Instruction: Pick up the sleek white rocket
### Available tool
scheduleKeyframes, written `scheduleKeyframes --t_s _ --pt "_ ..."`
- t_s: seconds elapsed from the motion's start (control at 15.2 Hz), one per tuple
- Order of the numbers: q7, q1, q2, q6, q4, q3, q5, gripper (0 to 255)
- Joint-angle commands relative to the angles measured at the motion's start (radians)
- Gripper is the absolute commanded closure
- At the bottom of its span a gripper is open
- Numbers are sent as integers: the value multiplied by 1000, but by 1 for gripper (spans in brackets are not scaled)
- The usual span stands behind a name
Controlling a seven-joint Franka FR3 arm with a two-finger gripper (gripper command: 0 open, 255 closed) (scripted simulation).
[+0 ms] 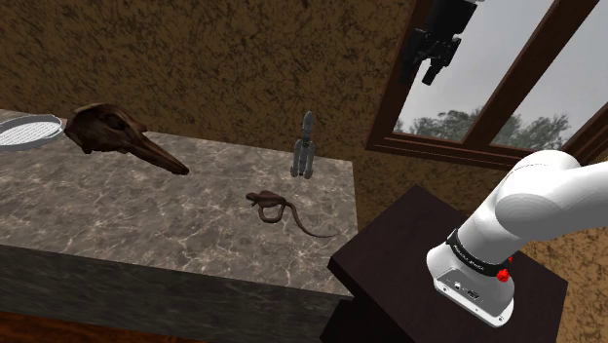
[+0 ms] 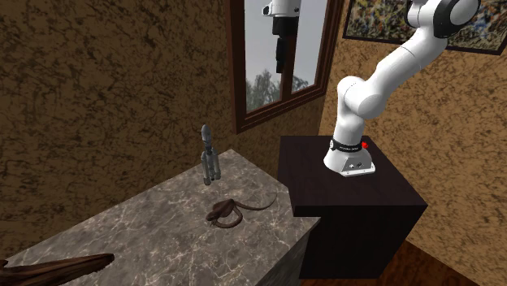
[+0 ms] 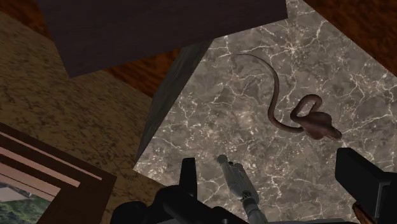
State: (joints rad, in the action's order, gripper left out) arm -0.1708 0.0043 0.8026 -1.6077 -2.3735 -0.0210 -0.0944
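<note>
The rocket (image 1: 305, 148) is a small grey model standing upright near the back edge of the marble counter (image 1: 146, 214), close to the wall; it also stands in the second exterior view (image 2: 209, 158). My black gripper (image 1: 429, 60) hangs high in front of the window, well above the rocket and toward the shoulder view's right. Seen from the second exterior view, the gripper (image 2: 280, 55) points down by the window frame. Looking along the gripper (image 3: 267, 159), its fingers stand apart and open, with the rocket (image 3: 238, 184) far below between them, untouched.
A brown coiled snake figure (image 1: 278, 208) lies on the counter in front of the rocket. A dark long-snouted skull (image 1: 122, 136) and a grey plate (image 1: 29, 130) sit farther toward the shoulder view's left. The dark stand (image 1: 438, 283) adjoins the counter's end, with the window (image 1: 507, 88) behind.
</note>
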Motion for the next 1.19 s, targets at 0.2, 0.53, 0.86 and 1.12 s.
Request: scheduleKeyframes --t_s 0.2,0.53,0.86,1.12 --pt "91 16 -1 -146 -100 -30 10 0" --pt "246 50 -57 -402 -228 -87 16 0" --pt "420 105 -182 -671 -302 -159 -5 0" --pt "589 183 -327 -881 -315 -236 -67 0"
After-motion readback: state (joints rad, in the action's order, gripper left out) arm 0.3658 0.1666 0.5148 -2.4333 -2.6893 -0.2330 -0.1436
